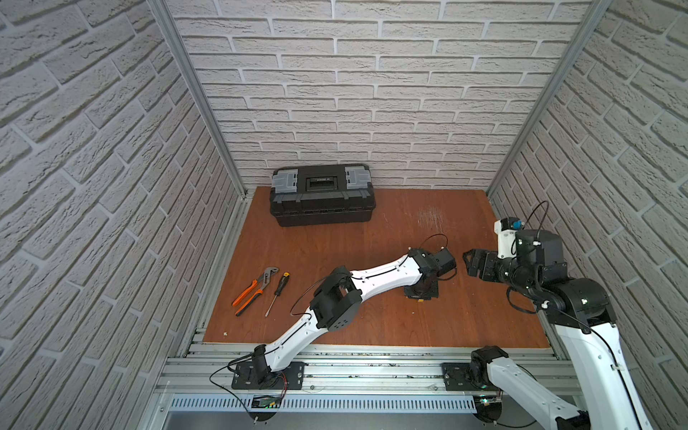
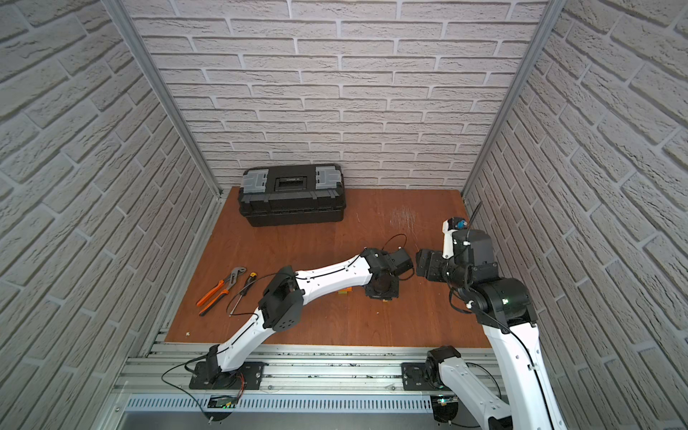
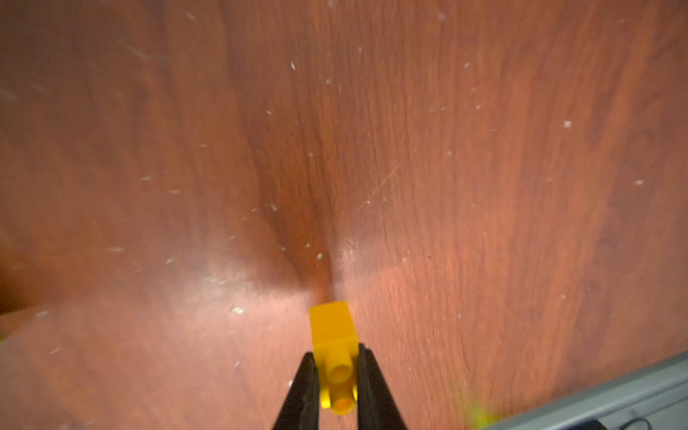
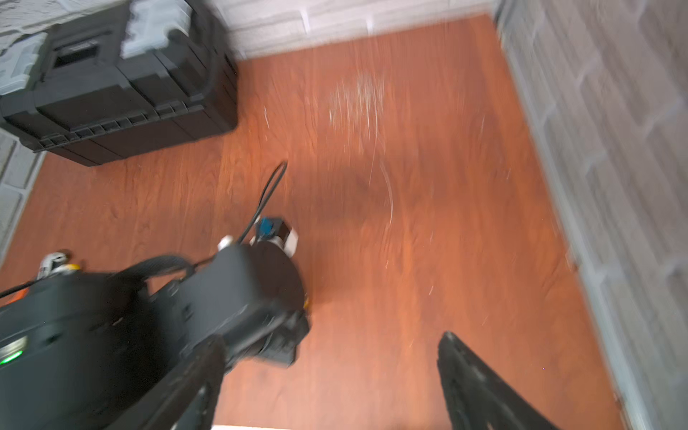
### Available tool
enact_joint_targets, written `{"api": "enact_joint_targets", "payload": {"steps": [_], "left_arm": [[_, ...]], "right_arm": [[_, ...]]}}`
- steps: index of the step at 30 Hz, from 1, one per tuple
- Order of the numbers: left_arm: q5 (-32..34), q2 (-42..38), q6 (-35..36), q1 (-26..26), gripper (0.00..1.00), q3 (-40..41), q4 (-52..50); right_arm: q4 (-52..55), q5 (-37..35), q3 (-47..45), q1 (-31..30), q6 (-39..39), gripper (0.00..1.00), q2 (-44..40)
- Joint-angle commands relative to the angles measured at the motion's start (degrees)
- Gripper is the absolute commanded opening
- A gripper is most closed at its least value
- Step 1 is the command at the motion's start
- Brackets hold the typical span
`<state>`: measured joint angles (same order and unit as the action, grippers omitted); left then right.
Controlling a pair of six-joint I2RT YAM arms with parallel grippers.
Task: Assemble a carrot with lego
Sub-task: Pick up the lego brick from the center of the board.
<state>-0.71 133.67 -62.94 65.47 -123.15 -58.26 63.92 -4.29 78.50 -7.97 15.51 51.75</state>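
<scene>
My left gripper is shut on a small yellow lego piece, whose round studs face the wrist camera, just above the wooden table. In both top views this gripper points straight down near the table's middle right. A bit of orange and lime lego shows under the left forearm in a top view. I cannot tell whether it is a joined carrot. My right gripper hovers open and empty just right of the left wrist, with its fingers spread wide.
A black toolbox stands against the back wall. Orange-handled pliers and a screwdriver lie at the table's left. Brick-pattern walls close in three sides, and an aluminium rail runs along the front.
</scene>
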Motion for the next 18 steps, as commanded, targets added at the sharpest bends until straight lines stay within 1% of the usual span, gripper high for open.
{"api": "enact_joint_targets", "payload": {"steps": [1, 3, 6, 9, 10, 13, 15, 17, 18], "left_arm": [[4.3, -15.4, 3.4, -1.4, 0.0, 3.6, -3.4], [5.3, -22.9, 3.4, -2.2, 0.0, 9.0, -4.2], [6.0, -34.8, 2.5, -3.9, 0.0, 18.2, -4.7], [6.4, -46.2, 1.4, -6.7, 0.0, 27.4, -5.0], [5.7, -49.7, 1.2, -8.2, 0.0, 30.7, -4.9], [2.3, -57.3, 1.8, -13.9, 0.0, 39.2, -4.4], [-0.5, -60.2, 2.7, -17.7, 0.0, 43.8, -3.1], [-3.1, -61.8, 3.6, -20.5, 0.0, 47.4, -1.6], [-4.6, -62.1, 4.2, -21.6, 0.0, 48.7, -0.8]], "right_arm": [[-6.0, 0.5, 4.5, 0.2, -8.3, 1.0, 5.9], [-7.7, 4.4, 6.6, 0.3, -8.9, 1.0, 10.3], [-17.1, 14.6, 3.0, 0.3, -14.1, 1.0, 12.2], [-28.6, 28.6, -6.1, 0.1, -25.7, 1.0, 11.3], [-31.6, 31.8, -9.2, -0.2, -29.1, 1.0, 11.4], [-36.0, 40.6, -16.4, -2.5, -40.5, 1.0, 13.6], [-37.4, 44.4, -19.4, -4.9, -47.7, 0.99, 15.6], [-42.8, 45.6, -23.1, -5.7, -48.5, 0.97, 17.6], [-44.2, 46.3, -24.4, -5.7, -50.1, 0.96, 19.1]]}}
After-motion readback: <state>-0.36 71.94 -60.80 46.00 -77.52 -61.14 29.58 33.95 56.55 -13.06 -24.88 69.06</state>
